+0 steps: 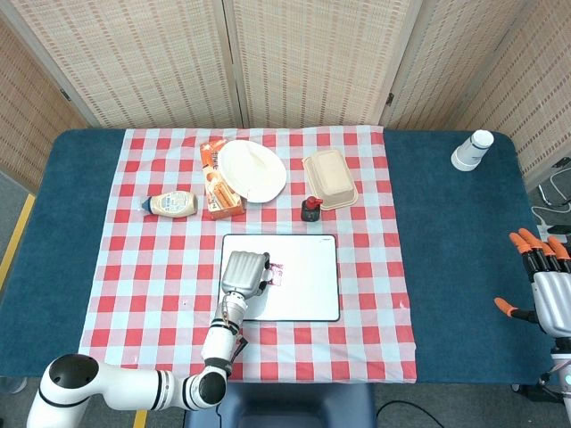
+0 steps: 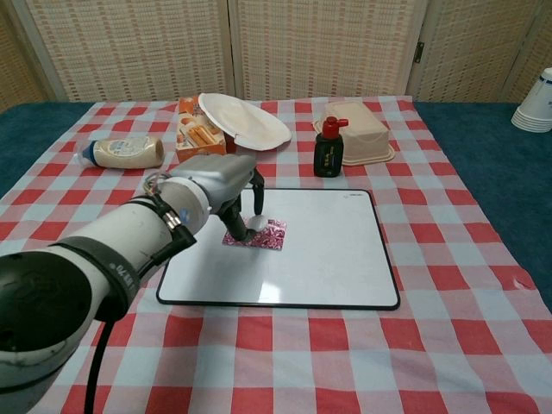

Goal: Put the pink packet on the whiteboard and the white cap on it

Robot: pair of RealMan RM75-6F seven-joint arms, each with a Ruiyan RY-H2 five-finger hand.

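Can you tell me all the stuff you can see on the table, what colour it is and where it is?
whiteboard: 1, white with black rim, front middle of the cloth
pink packet: 1, on the whiteboard
white cap: 1, in the left hand's fingers, over the packet
sauce bottle: 1, cream, lying far left
orange box: 1, beside the plate
plate: 1, white, tilted on the box
dark bottle: 1, red top, behind the whiteboard
lidded tub: 1, beige
paper cups: 1 stack, white, far right
left hand: grey
right hand: orange-tipped, right edge
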